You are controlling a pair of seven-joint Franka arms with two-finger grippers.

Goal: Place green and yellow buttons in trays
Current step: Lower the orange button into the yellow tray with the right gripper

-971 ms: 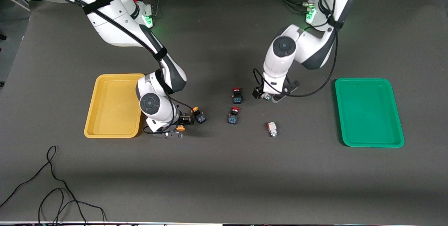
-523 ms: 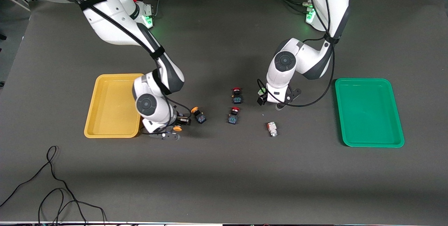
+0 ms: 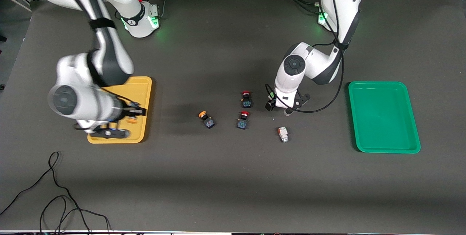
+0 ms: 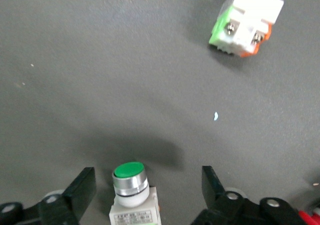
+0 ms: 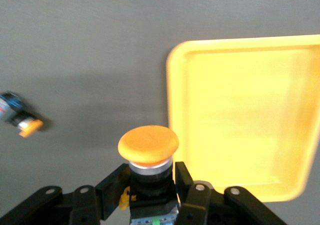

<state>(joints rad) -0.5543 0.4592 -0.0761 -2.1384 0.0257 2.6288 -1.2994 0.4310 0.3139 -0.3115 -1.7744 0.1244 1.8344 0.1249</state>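
My right gripper (image 3: 128, 120) is shut on an orange-yellow capped button (image 3: 131, 120) with a dark body (image 5: 148, 144), held over the yellow tray (image 3: 141, 88) at the tray's edge (image 5: 240, 115). A second orange-yellow button (image 3: 206, 119) lies on the table mid-way, blurred in the right wrist view (image 5: 22, 121). My left gripper (image 3: 278, 108) is open and low over the table, its fingers (image 4: 84, 181) either side of the green-topped whitish button (image 4: 129, 179). The orange-marked whitish button (image 3: 283, 134) lies nearer the front camera (image 4: 245, 22). The green tray (image 3: 384, 147) is at the left arm's end.
Two red-capped dark buttons (image 3: 246, 98) (image 3: 243, 119) lie between the second orange-yellow button and my left gripper. Loose black cables (image 3: 54, 191) lie on the table near the front camera at the right arm's end.
My right gripper has lifted its orange-yellow button off the table and carried it from beside the second button to over the yellow tray. My left gripper came down about the green-topped button.
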